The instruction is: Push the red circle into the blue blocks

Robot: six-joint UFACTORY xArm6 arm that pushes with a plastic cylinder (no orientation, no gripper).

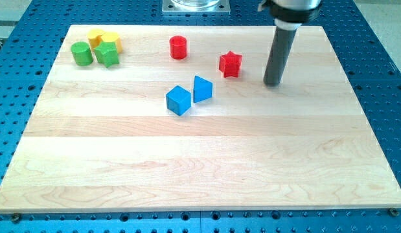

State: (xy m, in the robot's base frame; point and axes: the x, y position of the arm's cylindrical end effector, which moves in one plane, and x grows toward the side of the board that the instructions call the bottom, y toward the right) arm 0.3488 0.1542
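The red circle (178, 47) stands near the view's top, left of centre. Two blue blocks touch each other below and to its right: a blue cube (178, 100) and a blue wedge-like block (202, 88). A red star (230, 63) lies between the red circle and my rod. My tip (273, 83) rests on the board to the right of the red star, well right of the red circle and up-right of the blue blocks. It touches no block.
A cluster sits at the view's top left: a green cylinder (81, 53), a green star (108, 54) and yellow blocks (104, 38) behind them. The wooden board (200, 175) lies on a blue perforated table.
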